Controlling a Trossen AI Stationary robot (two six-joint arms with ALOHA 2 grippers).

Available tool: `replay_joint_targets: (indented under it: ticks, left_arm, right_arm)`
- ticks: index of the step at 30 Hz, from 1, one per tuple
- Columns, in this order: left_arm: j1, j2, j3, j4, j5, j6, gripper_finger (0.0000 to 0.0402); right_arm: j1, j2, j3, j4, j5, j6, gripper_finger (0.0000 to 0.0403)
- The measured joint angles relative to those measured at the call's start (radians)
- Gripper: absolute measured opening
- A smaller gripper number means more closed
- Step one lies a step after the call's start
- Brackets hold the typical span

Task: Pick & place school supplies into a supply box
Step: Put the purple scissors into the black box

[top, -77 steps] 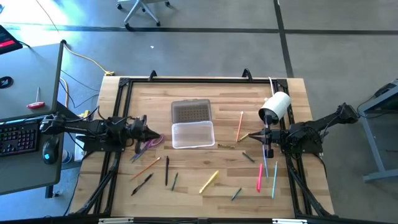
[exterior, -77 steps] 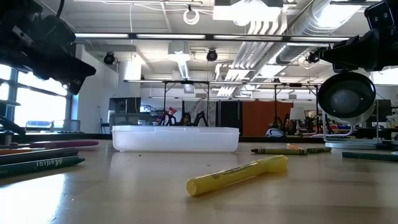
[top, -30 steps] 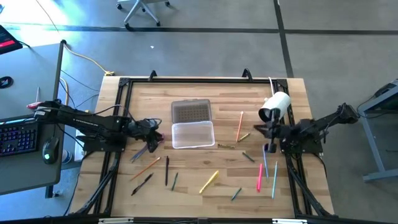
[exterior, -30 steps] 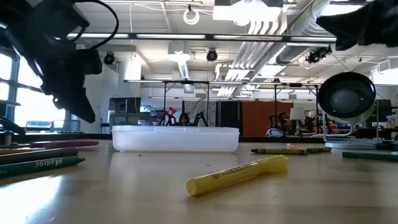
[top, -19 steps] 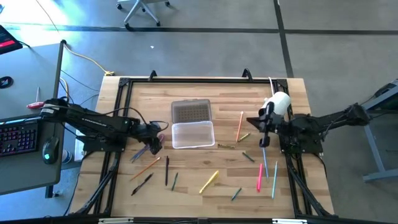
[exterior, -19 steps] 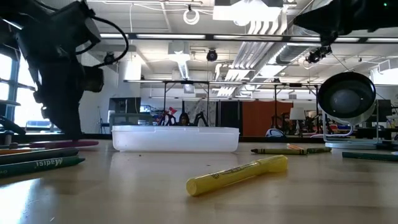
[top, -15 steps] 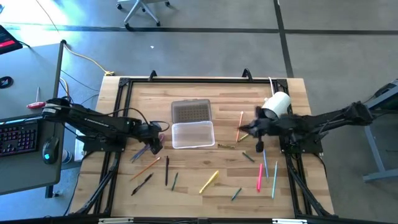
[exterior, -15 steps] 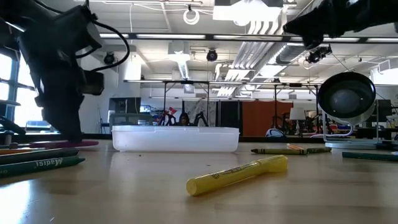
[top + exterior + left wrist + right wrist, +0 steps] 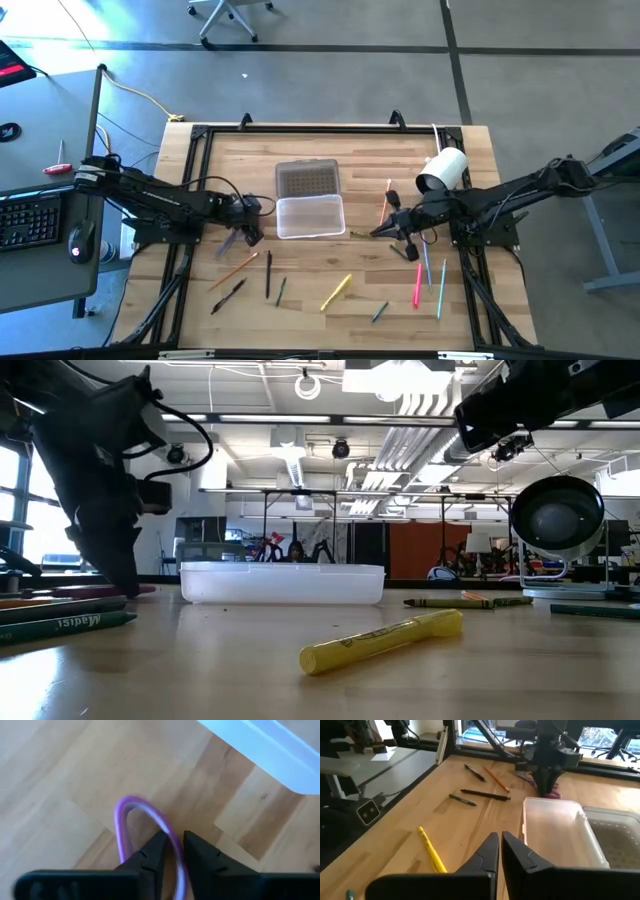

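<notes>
My left gripper (image 9: 247,228) stands just left of the clear supply box (image 9: 311,216), tipped down to the table (image 9: 125,585), and is closing on the purple-handled scissors (image 9: 142,817). The box's grey textured lid (image 9: 307,180) lies open on the far side. My right gripper (image 9: 381,231) is shut and holds nothing; it hovers right of the box, pointing at it (image 9: 498,846), beside an orange pencil (image 9: 385,203). A yellow highlighter (image 9: 336,291) and other pens lie flat on the wood. My left gripper is closing its two fingers around one side of the scissors' purple handle loop (image 9: 172,842), coming from above and pointing down. The rest of the loop curves out ahead of the fingertips. The scissors still rest on the table.
A white cylindrical camera (image 9: 443,170) lies near the right edge, behind my right arm. Pink and light blue pens (image 9: 418,284) lie on the near right; black pens and an orange pencil (image 9: 235,270) on the near left. Bare wood lies between the box and the highlighter.
My right gripper still points left and has moved toward the box. My left gripper has dropped from above the table down to the scissors beside the box's left end.
</notes>
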Motion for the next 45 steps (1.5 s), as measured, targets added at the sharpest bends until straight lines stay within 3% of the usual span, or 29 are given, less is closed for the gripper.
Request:
replay_joint_targets:
  ticks: [4,11,19,23,26,29,32,39,45]
  left_arm:
    - [0.0,0.002,0.0,0.0,0.001,-0.007,0.0022]
    - [0.001,-0.018,0.068,-0.056,-0.036,-0.031,0.0021]
    - [0.002,-0.024,0.309,-0.213,-0.111,0.077,0.0022]
    - [0.002,-0.026,0.415,-0.194,-0.127,0.121,0.0016]
    - [0.002,-0.014,0.471,-0.108,-0.061,0.228,0.0016]
    - [0.001,0.037,0.486,0.029,0.031,0.334,0.0022]
    - [0.001,0.135,0.516,0.144,0.05,0.387,0.0031]
    - [0.024,0.393,0.652,0.173,-0.022,0.407,0.0024]
    - [0.052,0.51,0.792,0.161,-0.023,0.405,0.0037]
  right_arm:
    - [0.0,-0.002,0.001,0.11,0.029,0.0,0.0]
    - [0.003,-0.011,0.002,0.239,0.036,0.045,0.0]
    - [0.004,-0.01,0.002,0.266,0.036,0.077,0.0]
    - [0.004,-0.01,0.002,0.266,0.036,0.077,0.0]
    - [0.004,-0.01,0.002,0.265,0.042,0.072,0.0]
    - [0.003,-0.01,0.002,0.265,0.085,0.072,0.0]
    - [0.003,-0.01,0.002,0.265,0.128,0.073,0.0]
    - [0.003,-0.01,0.002,0.26,0.138,0.095,0.0]
    - [0.002,-0.01,0.002,0.263,0.138,0.096,0.0]
